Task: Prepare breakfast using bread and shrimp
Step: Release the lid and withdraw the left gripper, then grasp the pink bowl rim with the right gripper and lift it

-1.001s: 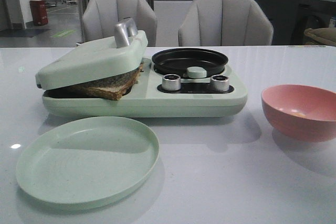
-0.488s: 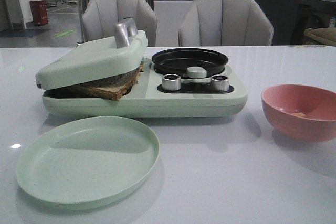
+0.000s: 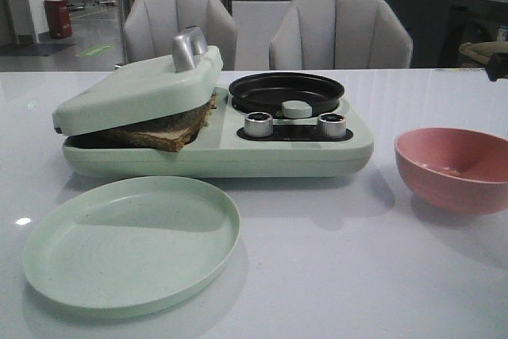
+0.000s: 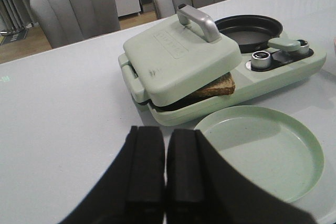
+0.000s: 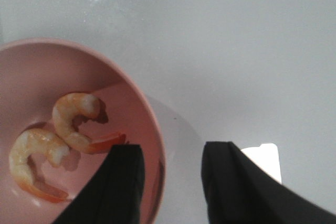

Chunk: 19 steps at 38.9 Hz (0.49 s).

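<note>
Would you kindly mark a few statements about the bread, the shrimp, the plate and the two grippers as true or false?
1. The bread sits under the sandwich maker's lid. True.
2. The green plate holds a shrimp. False: it is bare; two shrimp lie in the pink bowl.
3. The left gripper is open. False: its fingers are pressed together.
4. The right gripper is open above the bowl's rim. True.
5. The black pan holds bread. False: it is empty.
</note>
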Tool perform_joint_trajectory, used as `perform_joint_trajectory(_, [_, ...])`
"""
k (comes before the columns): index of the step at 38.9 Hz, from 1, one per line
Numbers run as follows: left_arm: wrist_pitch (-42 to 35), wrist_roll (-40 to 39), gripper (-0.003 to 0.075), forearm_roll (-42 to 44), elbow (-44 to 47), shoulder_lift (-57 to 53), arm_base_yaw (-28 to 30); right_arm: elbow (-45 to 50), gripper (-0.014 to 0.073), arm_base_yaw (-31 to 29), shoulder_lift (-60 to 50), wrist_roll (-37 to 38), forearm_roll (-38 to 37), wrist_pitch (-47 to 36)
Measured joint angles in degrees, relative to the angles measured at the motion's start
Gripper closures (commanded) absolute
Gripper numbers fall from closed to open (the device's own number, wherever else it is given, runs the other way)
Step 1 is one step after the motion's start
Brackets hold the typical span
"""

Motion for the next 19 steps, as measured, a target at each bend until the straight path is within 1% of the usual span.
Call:
perform_joint_trajectory(10, [0.0,0.0,0.0606,0.0,0.0,0.0,0.0,-2.09,0.0213,0.0,6.34,-6.12,6.56,-0.6])
perform_joint_trajectory(12, [0.0,0.0,0.0606,0.0,0.0,0.0,0.0,-2.71,0.0225,0.0,7.52,-7.08,7.68,-0.71])
perform_joint_trajectory(14, [0.0,0.0,0.0606,0.0,0.0,0.0,0.0,-3.11,0.027,0.0,8.75,-7.64,8.09,-0.94])
perform_joint_trajectory(16, [0.0,0.0,0.0606,0.0,0.0,0.0,0.0,-3.62,0.0345,0.0,9.68,-7.77,8.34,-0.94])
perform_joint_trajectory(18, [0.0,0.0,0.0606,0.0,0.0,0.0,0.0,-4.01,0.0445,0.0,10.4,-8.02,8.34,-0.94])
perform_joint_trajectory(19, [0.0,0.0,0.0606,0.0,0.0,0.0,0.0,-4.03,0.047,0.0,10.69,-8.02,8.34,-1.08])
